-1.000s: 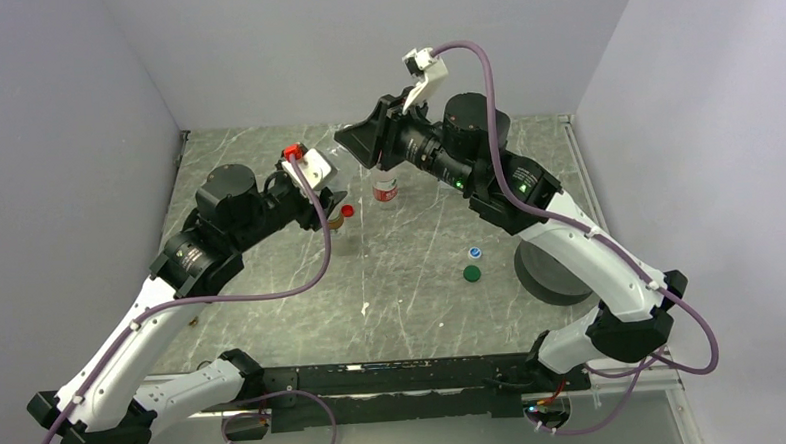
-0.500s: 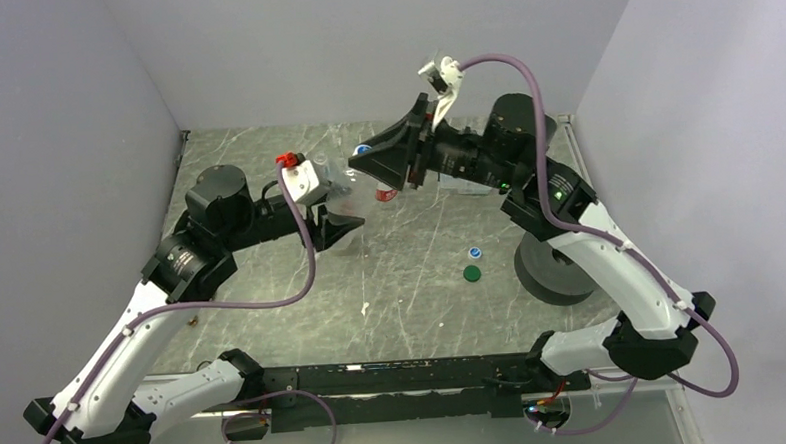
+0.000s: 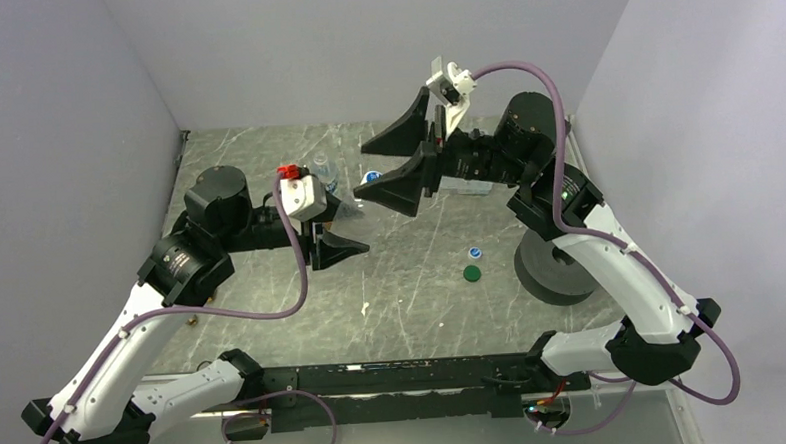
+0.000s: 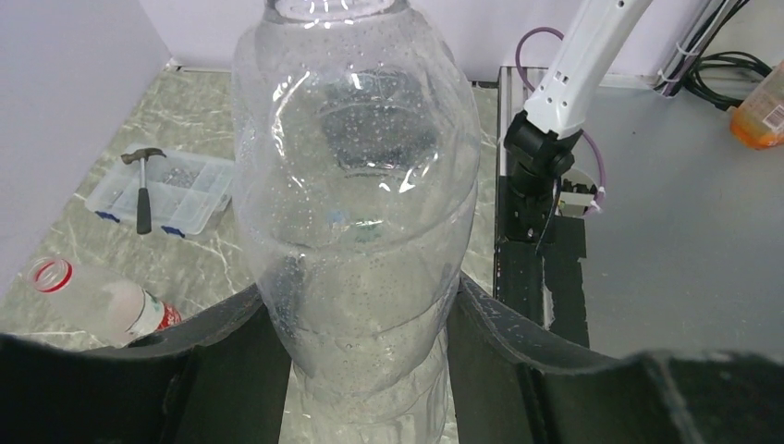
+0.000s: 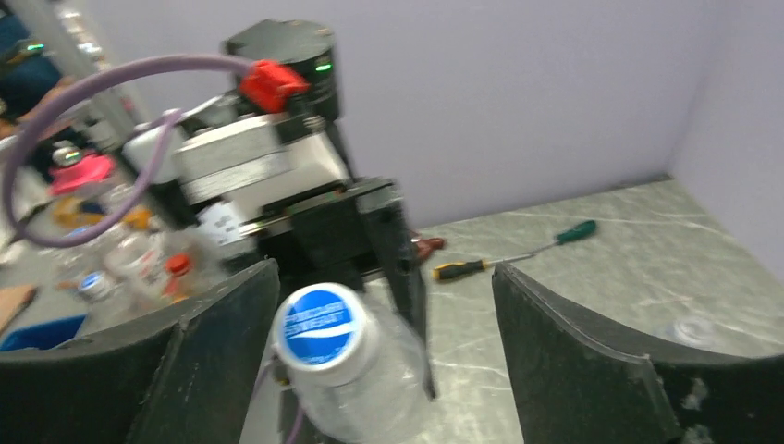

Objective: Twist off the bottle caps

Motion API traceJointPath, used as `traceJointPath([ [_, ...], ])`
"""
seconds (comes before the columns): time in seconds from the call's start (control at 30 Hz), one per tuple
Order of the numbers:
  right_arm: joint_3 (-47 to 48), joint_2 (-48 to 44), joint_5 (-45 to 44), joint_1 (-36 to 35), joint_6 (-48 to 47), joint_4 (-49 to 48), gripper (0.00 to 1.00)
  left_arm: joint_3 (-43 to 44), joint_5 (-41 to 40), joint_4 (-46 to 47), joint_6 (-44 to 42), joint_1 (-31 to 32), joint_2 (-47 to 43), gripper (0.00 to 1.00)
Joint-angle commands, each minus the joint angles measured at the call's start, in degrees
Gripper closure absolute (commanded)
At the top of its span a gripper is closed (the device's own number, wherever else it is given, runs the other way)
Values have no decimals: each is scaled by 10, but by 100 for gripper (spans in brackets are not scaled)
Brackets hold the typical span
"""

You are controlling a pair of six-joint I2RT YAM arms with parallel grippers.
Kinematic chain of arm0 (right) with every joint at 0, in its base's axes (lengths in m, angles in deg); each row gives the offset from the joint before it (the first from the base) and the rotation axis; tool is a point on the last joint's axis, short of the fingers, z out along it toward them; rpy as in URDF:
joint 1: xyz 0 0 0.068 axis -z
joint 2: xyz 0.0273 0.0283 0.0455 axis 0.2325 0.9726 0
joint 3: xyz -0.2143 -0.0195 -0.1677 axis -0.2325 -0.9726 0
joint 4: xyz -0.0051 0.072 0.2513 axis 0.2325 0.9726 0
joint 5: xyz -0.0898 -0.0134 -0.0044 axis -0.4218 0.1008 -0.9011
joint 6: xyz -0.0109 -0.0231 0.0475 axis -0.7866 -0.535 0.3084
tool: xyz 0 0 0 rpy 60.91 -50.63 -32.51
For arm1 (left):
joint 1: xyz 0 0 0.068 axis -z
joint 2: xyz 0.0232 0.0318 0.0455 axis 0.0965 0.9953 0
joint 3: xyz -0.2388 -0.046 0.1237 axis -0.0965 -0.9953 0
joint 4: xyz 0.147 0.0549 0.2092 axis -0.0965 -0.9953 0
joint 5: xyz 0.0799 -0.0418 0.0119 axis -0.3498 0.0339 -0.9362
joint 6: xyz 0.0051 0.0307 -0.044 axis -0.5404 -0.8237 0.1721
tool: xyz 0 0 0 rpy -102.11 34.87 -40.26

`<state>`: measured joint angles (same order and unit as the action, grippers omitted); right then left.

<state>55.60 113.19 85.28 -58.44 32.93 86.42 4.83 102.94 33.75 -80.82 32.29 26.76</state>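
Observation:
My left gripper is shut on the lower body of a clear bottle, held tilted above the table. Its white-and-blue cap is on the neck and points at my right gripper. That gripper is open, its fingers either side of the cap without touching it; the cap sits nearer the left finger in the right wrist view. A loose white-and-blue cap and a dark green cap lie on the table. A red-label bottle shows beside the held one.
Another clear bottle stands behind the left wrist. A plastic parts box with a hammer lies at the back of the marble table and a screwdriver at its left side. A dark round block sits under the right arm.
The right gripper's jaws have opened wide and it has moved toward the front of the table. The left arm has tilted the clear bottle toward it.

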Motion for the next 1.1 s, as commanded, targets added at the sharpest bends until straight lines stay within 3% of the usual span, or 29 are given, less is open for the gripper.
traceJointPath([
  [0.0, 25, -15, -164, 3, -4, 22, 2, -4, -44, 6, -33, 5, -11, 84],
  [0.17, 64, 6, -299, -7, 29, 70, 0, -21, -194, 20, -65, 5, -5, 85],
  [0.3, 100, 38, -371, -34, 33, 115, 7, -36, -276, 36, -76, 5, -5, 84],
  [0.7, 117, 91, -389, -60, 56, 126, 31, -40, -337, 49, -73, 5, 0, 84],
  [1.07, 95, 80, -393, -62, 61, 99, 84, -43, -329, 48, -67, 5, 1, 85],
])
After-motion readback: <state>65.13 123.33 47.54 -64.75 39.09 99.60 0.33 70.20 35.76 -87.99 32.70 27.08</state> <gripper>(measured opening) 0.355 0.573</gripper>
